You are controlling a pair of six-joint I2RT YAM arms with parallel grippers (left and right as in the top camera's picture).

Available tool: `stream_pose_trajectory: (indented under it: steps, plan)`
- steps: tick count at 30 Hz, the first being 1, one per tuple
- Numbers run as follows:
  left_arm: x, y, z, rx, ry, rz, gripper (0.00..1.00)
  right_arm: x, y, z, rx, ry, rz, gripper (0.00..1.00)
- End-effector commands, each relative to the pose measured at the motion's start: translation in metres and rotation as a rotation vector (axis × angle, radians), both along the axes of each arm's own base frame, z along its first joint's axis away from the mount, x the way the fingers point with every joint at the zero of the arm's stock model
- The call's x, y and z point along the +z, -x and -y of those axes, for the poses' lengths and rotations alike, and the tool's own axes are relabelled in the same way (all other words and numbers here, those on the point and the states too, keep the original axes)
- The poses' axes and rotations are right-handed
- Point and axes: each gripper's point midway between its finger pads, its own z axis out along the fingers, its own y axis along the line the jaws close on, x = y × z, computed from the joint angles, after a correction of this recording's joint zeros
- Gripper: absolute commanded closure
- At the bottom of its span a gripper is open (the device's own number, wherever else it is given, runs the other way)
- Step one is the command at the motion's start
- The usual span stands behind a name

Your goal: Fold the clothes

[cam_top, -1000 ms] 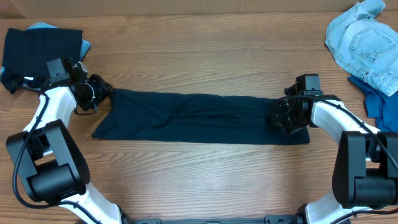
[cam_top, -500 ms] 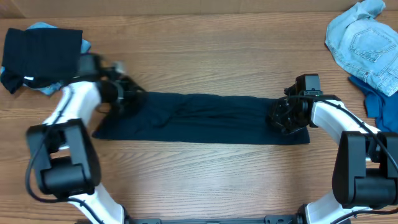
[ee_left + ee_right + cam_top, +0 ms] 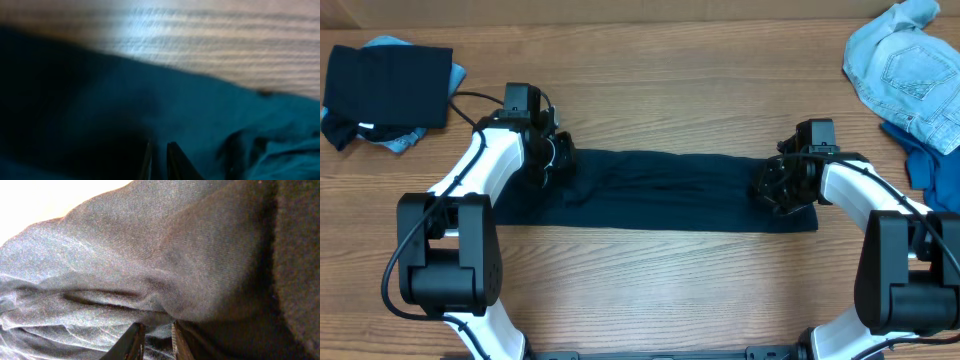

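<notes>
Navy shirt [image 3: 660,190] strip on table [image 3: 650,80], left jaws just above it, right jaws pinching one end.

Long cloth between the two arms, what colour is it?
Plain dark navy shirt, clearest from overhead.

- The long shirt [image 3: 660,190] in the centre is plain dark navy, almost black.
- The folded garment [image 3: 385,80] at 10 o'clock is plain black; a pale blue cloth [image 3: 392,143] shows under its edge.
- The denim piece [image 3: 905,70] at 2 o'clock is pale washed blue.
- The cloth [image 3: 930,165] at 3 o'clock is mid-blue.
- The table [image 3: 650,80] is warm brown wood with darker grain lines.
- The arms [image 3: 485,165] are white with black joints.
</notes>
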Motion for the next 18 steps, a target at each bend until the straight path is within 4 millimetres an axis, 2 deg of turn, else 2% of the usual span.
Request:
stream_pose_trajectory:
  steps: [1,4,15,18]
  plan:
    - [0.009,0.001,0.002,-0.065,0.023,0.022,0.85,-0.034,0.019,0.026,-0.042,0.121,-0.095,0.76]
    - [0.011,0.010,0.010,-0.100,0.064,-0.005,0.85,-0.034,0.019,0.026,-0.042,0.121,-0.096,0.76]
    - [0.007,0.046,0.002,-0.151,0.024,-0.136,0.86,-0.034,0.019,0.026,-0.042,0.121,-0.096,0.76]
    - [0.011,0.054,0.012,-0.194,0.080,-0.150,0.86,-0.034,0.019,0.026,-0.042,0.121,-0.096,0.76]
